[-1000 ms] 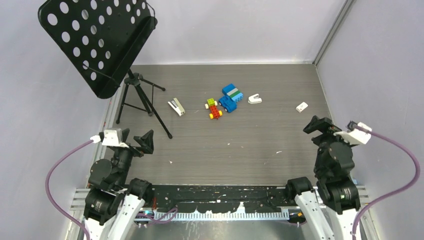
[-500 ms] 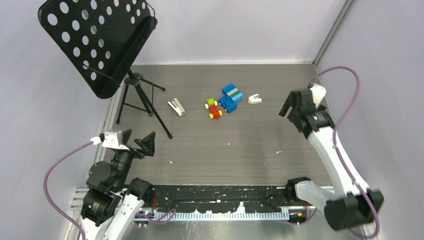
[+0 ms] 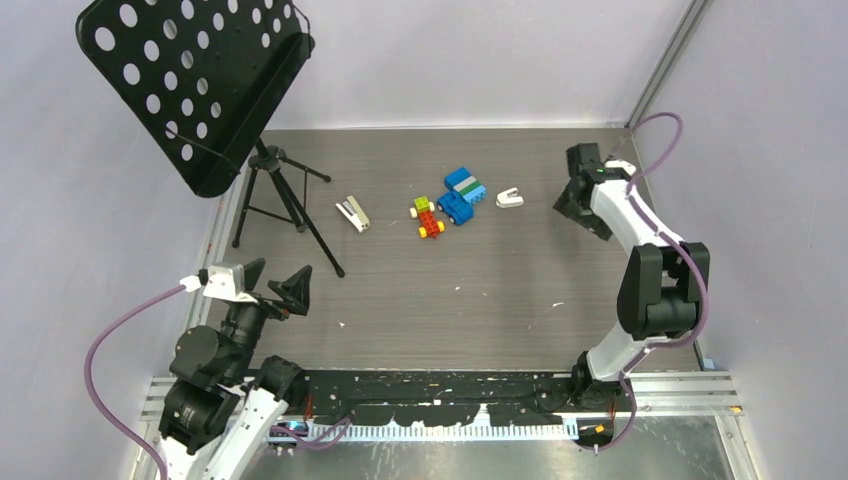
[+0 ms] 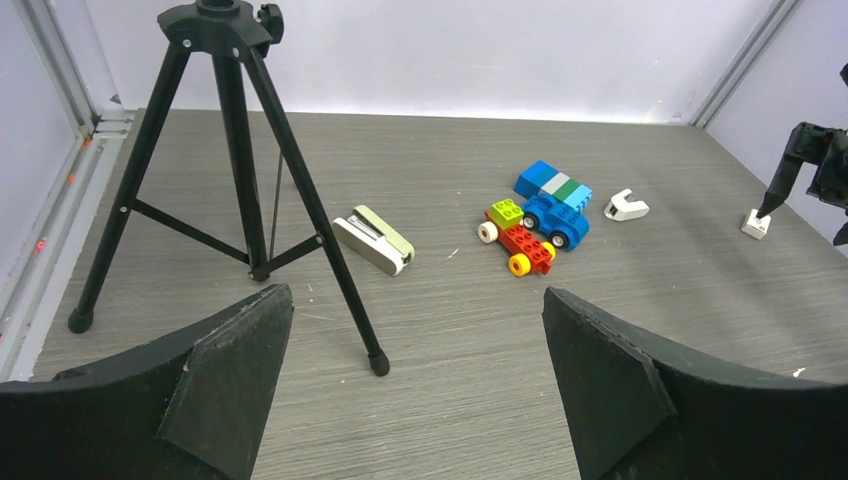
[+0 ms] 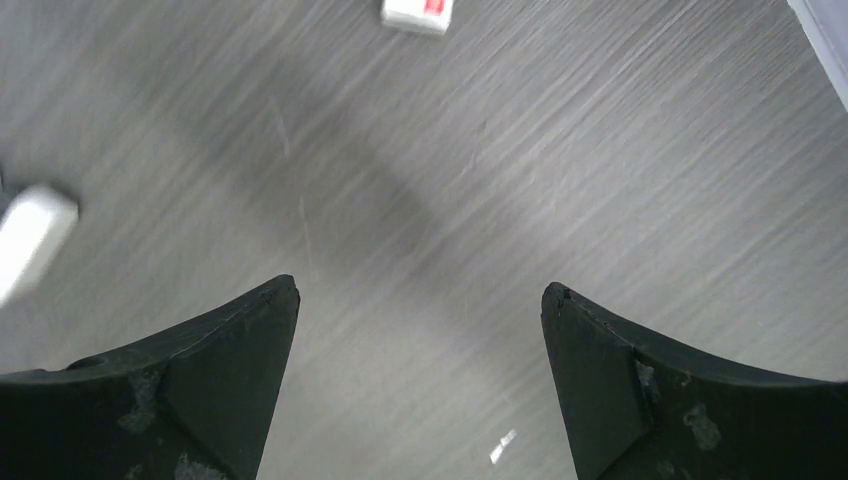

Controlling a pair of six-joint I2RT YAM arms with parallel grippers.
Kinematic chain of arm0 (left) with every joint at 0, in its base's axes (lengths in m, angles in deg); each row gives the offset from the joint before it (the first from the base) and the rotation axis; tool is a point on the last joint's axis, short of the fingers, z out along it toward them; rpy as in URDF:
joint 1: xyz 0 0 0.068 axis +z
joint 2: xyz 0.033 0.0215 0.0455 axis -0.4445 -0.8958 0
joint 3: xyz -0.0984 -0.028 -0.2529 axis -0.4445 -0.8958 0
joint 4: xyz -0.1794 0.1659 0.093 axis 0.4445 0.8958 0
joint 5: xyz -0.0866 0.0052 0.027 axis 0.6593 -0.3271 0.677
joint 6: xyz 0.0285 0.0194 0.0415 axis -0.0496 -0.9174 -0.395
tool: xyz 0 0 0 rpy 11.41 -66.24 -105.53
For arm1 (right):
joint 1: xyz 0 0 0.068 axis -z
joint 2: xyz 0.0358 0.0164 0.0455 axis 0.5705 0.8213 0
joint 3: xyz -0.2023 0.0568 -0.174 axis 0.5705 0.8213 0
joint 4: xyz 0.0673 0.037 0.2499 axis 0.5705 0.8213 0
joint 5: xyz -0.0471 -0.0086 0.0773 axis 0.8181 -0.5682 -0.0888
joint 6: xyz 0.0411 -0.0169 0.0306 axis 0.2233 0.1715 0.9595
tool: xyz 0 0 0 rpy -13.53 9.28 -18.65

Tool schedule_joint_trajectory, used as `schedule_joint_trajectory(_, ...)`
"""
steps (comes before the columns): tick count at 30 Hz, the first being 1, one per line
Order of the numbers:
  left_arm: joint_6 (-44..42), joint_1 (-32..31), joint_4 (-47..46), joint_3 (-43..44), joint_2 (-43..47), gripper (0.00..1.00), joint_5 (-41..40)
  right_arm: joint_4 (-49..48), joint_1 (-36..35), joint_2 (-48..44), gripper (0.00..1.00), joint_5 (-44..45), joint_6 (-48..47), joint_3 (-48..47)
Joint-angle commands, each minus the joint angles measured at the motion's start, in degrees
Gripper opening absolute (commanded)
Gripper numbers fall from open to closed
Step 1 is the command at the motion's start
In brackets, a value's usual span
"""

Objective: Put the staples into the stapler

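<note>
The stapler (image 3: pixel 352 213), white with a grey-beige top, lies on the grey table right of the tripod's legs; it also shows in the left wrist view (image 4: pixel 373 239). No silvery strip of staples shows in any view. My left gripper (image 3: pixel 272 283) is open and empty, held high at the near left, far from the stapler; its jaws stand wide apart in the left wrist view (image 4: pixel 414 295). My right gripper (image 3: pixel 583 213) is open and empty, stretched out to the far right, jaws wide over bare table (image 5: pixel 419 290).
A small white box with a red label (image 5: pixel 416 13) lies just beyond the right gripper and also shows in the left wrist view (image 4: pixel 756 224). A white claw-shaped piece (image 3: pixel 509 198), a blue toy car (image 3: pixel 460 195) and a red-green block car (image 3: pixel 427 217) sit mid-table. A black music stand's tripod (image 3: pixel 285 195) stands at the left.
The right arm has lowered its gripper at the right of the table, over the small box. The left arm has barely moved.
</note>
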State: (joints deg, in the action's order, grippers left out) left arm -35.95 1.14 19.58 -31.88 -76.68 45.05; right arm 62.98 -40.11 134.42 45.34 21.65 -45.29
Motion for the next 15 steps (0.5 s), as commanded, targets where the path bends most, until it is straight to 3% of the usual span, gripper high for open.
schedule_joint_trajectory(1, -0.91, -0.58, -1.69, 0.00, 0.54, 0.98, -0.43, -9.10, 9.09, 1.56, 0.95, -5.00, 2.91, -2.43)
schedule_joint_trajectory(5, -1.08, -0.80, -1.76, 0.04, 0.67, 0.98, -0.60, -17.04, 13.75, 4.68, 0.95, -11.11, 2.23, -0.83)
schedule_joint_trajectory(15, -1.53, -1.46, -2.22, -0.26, -0.32, 0.98, -0.25, -12.82, 18.43, 19.55, 0.86, -13.48, 2.00, -12.76)
